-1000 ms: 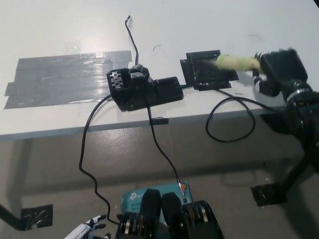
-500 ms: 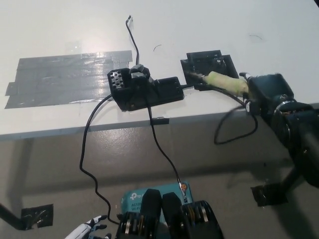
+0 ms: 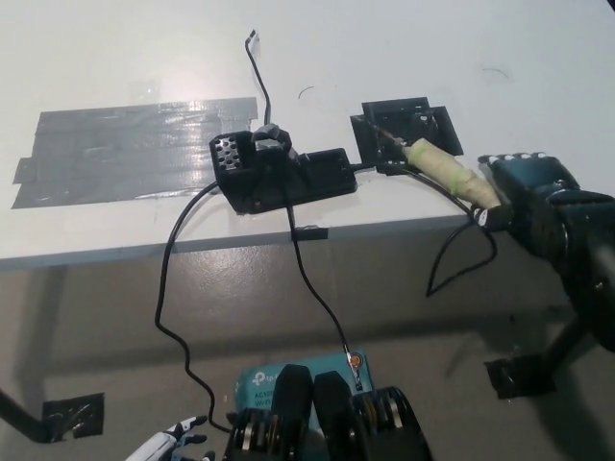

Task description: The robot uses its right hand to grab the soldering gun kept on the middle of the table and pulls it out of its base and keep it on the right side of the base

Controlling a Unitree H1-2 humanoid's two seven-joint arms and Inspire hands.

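One black right hand (image 3: 524, 187) is letting go of the soldering iron's pale handle, tip angled toward the base (image 3: 404, 130) it came from, right of the worktop (image 3: 384, 48) middle.

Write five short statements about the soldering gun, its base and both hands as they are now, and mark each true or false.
1. The right hand is letting go of the soldering gun's pale handle. True.
2. The soldering gun lies flat on the grey tape. False: it is near the table's right front edge.
3. The gun's tip end is at the black base. True.
4. The left hand grips the base. False: it rests at the lower left, below the table.
5. A cable hangs over the table's front edge. True.
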